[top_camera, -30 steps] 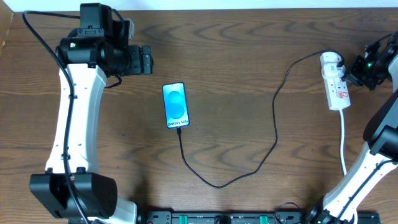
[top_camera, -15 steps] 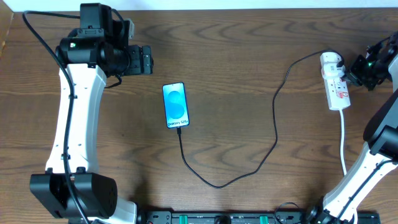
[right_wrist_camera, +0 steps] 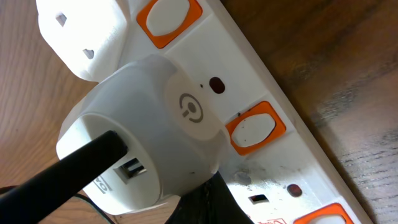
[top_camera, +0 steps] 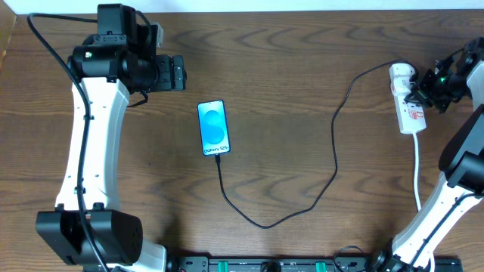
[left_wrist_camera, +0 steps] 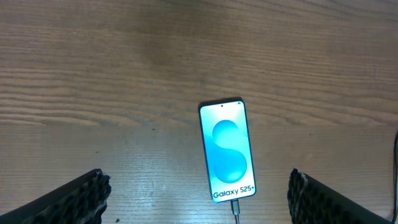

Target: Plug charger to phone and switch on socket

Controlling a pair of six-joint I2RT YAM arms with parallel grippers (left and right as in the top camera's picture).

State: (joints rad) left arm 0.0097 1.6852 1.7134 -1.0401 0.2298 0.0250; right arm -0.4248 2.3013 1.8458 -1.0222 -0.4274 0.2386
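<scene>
The phone (top_camera: 212, 128) lies screen up on the wooden table, blue screen lit; it also shows in the left wrist view (left_wrist_camera: 227, 149). The black charger cable (top_camera: 336, 151) has its plug tip (left_wrist_camera: 235, 208) in the phone's bottom edge and runs in a loop to the white adapter (top_camera: 401, 73) on the socket strip (top_camera: 412, 113). My left gripper (top_camera: 178, 73) is open and empty, above and behind the phone. My right gripper (top_camera: 423, 89) is shut, its dark tip (right_wrist_camera: 214, 202) against the strip (right_wrist_camera: 292, 155) just below the adapter (right_wrist_camera: 143, 124), near an orange switch (right_wrist_camera: 255, 127).
The strip's white cord (top_camera: 417, 174) runs toward the front edge at the right. A second orange switch (right_wrist_camera: 169, 14) and a white plug (right_wrist_camera: 81, 37) sit at the strip's end. The cable loop (top_camera: 265, 225) lies near the table's front.
My right gripper has moved left from beside the strip onto it, next to the adapter. The left arm, phone and cable have not moved.
</scene>
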